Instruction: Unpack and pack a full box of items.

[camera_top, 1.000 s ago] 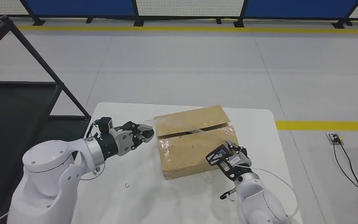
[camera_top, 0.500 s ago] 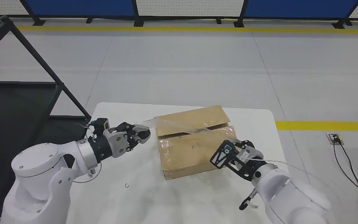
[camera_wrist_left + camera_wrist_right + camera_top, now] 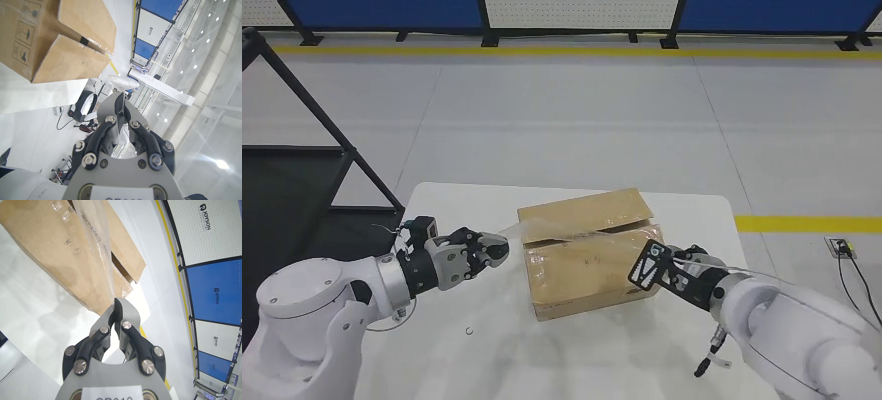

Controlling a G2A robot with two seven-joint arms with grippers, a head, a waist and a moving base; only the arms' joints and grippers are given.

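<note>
Cardboard box (image 3: 587, 262) sits on the white desk (image 3: 467, 210). Clear tape strip (image 3: 572, 231) stretches across its top, with the left gripper (image 3: 499, 250) and right gripper (image 3: 648, 267) each clenched on one end.

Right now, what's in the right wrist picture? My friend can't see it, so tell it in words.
The right gripper pinches the end of a clear plastic strip in its shut fingers. The strip stretches away over a brown cardboard box that sits on a white table.
</note>
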